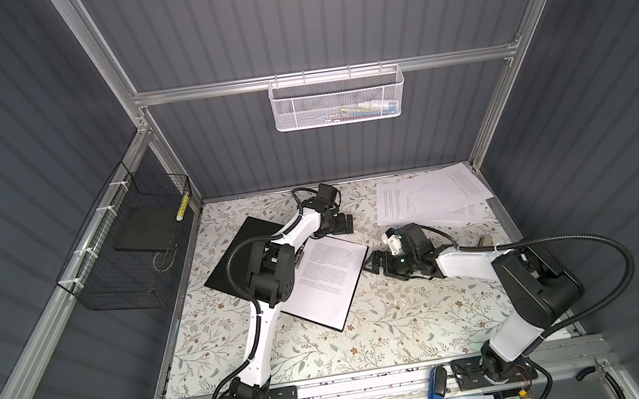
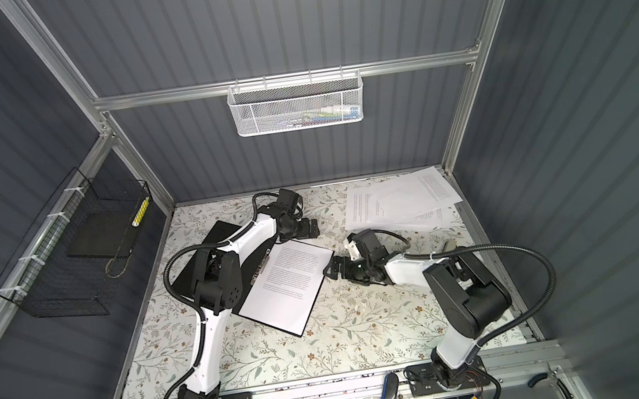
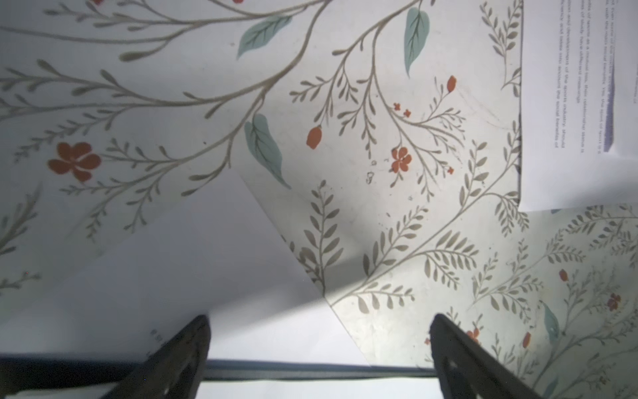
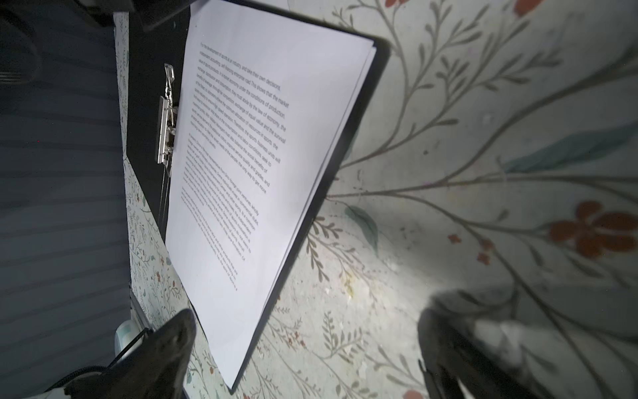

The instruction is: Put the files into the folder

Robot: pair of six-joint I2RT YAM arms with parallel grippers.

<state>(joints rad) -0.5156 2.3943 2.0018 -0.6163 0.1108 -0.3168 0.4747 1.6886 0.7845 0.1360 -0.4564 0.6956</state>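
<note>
The folder (image 1: pixel 243 235) lies open on the floral counter (image 1: pixel 409 323), left of centre and turned at an angle, black inside facing up. A stack of printed sheets (image 1: pixel 327 275) rests on its right half, beside the metal clip (image 4: pixel 167 114) at the spine. More loose files (image 1: pixel 430 194) lie fanned out in the far right corner, well apart from the folder.

The left pincer (image 1: pixel 344 223) is at the far edge of that stack. Its jaws are spread wide with nothing between them. In the left wrist view one finger (image 3: pixel 186 345) is over a white sheet corner and the other is over bare counter. Whether it touches the paper cannot be told.

The right pincer (image 1: pixel 370 263) sits just right of the folder's right corner and points toward it. It is also fully apart and holds nothing. In the right wrist view the folder's edge and the stack (image 4: pixel 248 155) lie just ahead of its fingertips (image 4: pixel 179 331).
</note>
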